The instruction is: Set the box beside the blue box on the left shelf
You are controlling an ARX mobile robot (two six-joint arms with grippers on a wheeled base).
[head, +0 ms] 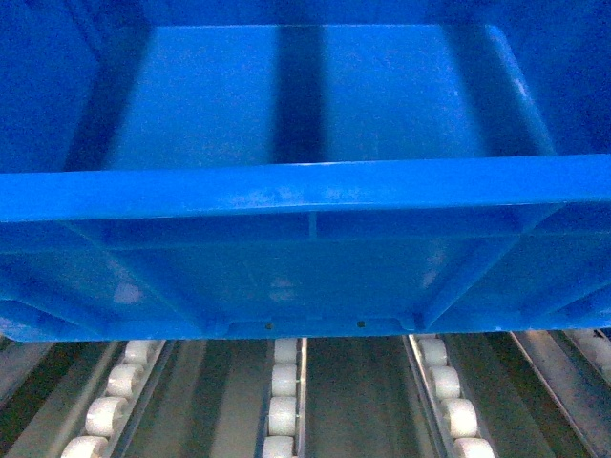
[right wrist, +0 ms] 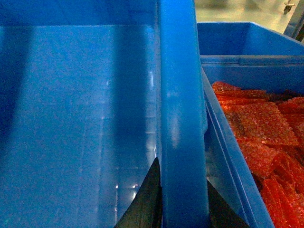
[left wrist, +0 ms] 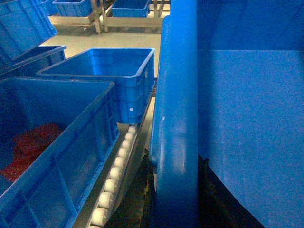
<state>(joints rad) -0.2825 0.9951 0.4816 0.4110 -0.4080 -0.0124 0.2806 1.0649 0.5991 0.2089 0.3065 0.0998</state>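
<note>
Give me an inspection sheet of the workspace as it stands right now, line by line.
Surface: left shelf, grey rails with white rollers, visible beneath the box.
Job's things: box, bright blue, empty, its base above the rollers in the head view; contact cannot be told.
Clutter: neighbouring blue crates on the rollers to one side; a crate of red bubble wrap close on the other side.
Grippers: left gripper and right gripper each have dark fingers either side of the box's rim.
Cables: nothing seen.
Surroundings: pale floor, more blue crates and metal frames beyond.
</note>
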